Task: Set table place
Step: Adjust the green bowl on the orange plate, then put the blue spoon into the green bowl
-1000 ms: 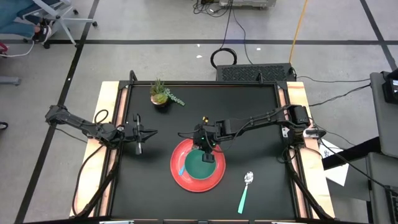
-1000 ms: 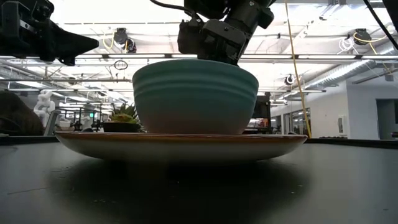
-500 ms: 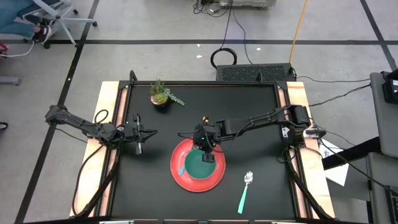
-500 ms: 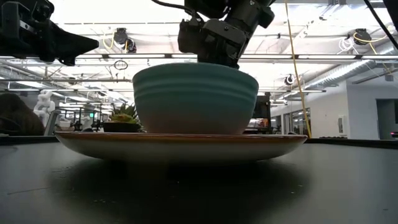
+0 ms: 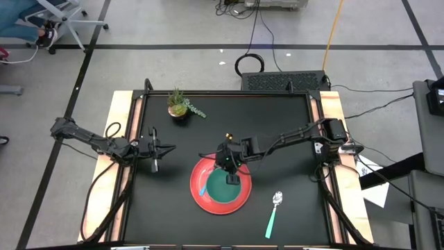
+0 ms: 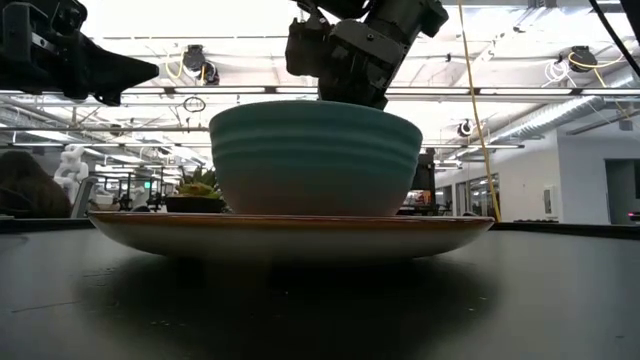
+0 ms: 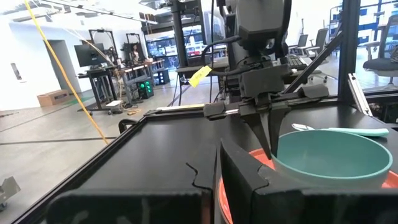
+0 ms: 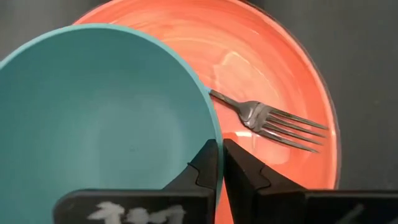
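A teal bowl (image 5: 222, 185) stands with its base on a round red plate (image 5: 208, 201) near the table's middle. A fork with a light-teal handle (image 5: 202, 186) lies on the plate to the bowl's left, its tines (image 8: 283, 124) bare on the red. A spoon (image 5: 274, 212) lies on the table to the plate's right. My right gripper (image 5: 233, 174) is shut on the bowl's rim. My left gripper (image 5: 170, 147) hovers shut and empty at the table's left, pointing at the plate. My right gripper pinches the bowl's rim (image 8: 214, 134) at its far right part, one finger inside the bowl (image 8: 204, 165) and one outside over the plate (image 8: 241, 168). The fingers come from above, pointing down. The bowl stays upright with its base on the plate (image 6: 300, 213).
A small potted plant (image 5: 179, 105) stands at the far left of the black table (image 5: 291, 125). Pale wooden strips (image 5: 118, 132) run along both short sides. Bare tabletop lies to the plate's left and beyond it.
My right gripper has moved a little toward the table's near edge, still shut on the rim. The bowl has slid with it across the plate toward the near edge, staying upright.
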